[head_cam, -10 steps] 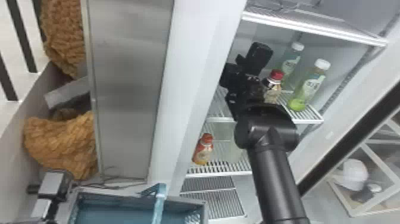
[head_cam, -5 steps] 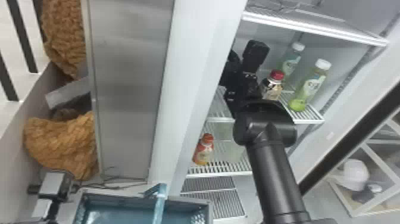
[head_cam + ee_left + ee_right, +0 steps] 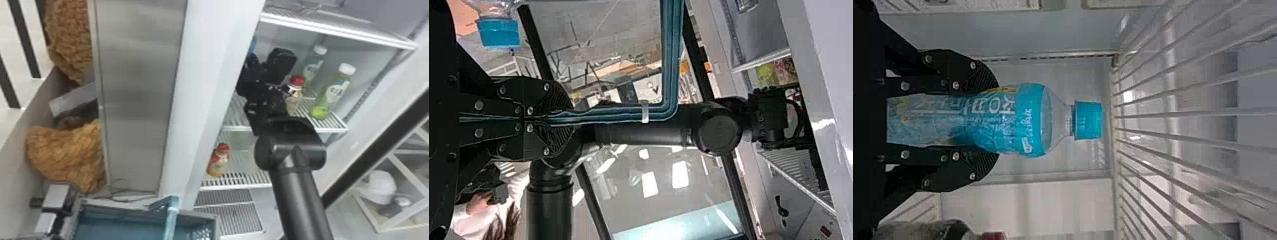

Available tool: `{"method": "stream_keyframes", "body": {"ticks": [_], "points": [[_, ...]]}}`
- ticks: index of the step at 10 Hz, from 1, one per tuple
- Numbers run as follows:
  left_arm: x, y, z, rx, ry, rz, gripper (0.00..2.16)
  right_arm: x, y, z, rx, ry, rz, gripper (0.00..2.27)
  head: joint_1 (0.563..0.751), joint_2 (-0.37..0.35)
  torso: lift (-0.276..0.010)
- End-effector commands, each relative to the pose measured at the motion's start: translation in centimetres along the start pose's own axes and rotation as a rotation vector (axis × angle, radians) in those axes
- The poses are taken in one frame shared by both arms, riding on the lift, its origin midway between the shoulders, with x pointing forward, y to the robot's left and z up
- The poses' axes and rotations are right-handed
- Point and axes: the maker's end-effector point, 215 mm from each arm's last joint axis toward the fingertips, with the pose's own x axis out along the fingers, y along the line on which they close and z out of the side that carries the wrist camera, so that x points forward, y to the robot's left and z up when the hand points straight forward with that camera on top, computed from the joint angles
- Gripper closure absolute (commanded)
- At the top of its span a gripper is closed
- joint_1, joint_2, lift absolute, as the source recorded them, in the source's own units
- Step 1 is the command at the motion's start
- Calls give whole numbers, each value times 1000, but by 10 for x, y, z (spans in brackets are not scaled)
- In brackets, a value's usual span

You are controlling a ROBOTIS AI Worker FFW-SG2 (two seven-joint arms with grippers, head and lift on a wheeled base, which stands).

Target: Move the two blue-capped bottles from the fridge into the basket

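Fridge [image 3: 198, 95]: right arm [image 3: 297, 191] is inside at shelf level and has shifted slightly down and right in the head view over the last half second. A blue cap [image 3: 252, 44] now peeks out past the wrist, hidden in the earlier frames. Likely means the grab is done and pull-out is starting; not delivered yet. Basket [image 3: 124, 212] sits low by the fridge opening, left gripper [image 3: 564, 119] closed on its handle [image 3: 672, 55]. Right gripper [image 3: 995, 120] is part-open at bottle width, fingers pressed on both sides of a blue-capped bottle [image 3: 1023, 120], upright, cap near the wire shelf [image 3: 1193, 117] above. Can't tell if its base is lifted. Other blue-capped bottle [image 3: 498, 32] shows near the handle, probably already in the basket, can't confirm. Red-capped bottle [image 3: 295, 92] stands just beside the right wrist; knock risk on the way out.
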Motion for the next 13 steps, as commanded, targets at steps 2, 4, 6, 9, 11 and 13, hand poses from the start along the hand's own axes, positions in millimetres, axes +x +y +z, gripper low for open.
{"method": "stream_keyframes", "body": {"ticks": [2,4,6,9,11,13], "points": [[0,1,-1,-3,2,1,1207,-24,4,17,-6,-29,15,1283,643,-350,-76],[1,0,-1,-3,1,-1,1205,-51,6,21,5,-21,20,1283,649,-350,-76],[2,0,-1,-3,1,-4,1205,-79,7,16,3,4,24,1283,663,-350,-76],[1,0,-1,-3,1,-2,1205,-109,5,16,15,27,31,1283,693,-350,-76],[2,0,-1,-5,-1,-3,1205,-129,9,22,28,22,45,1283,695,-350,-76],[2,1,-2,-5,1,-2,1207,-146,1,26,5,24,31,1283,695,-350,-76]]}}
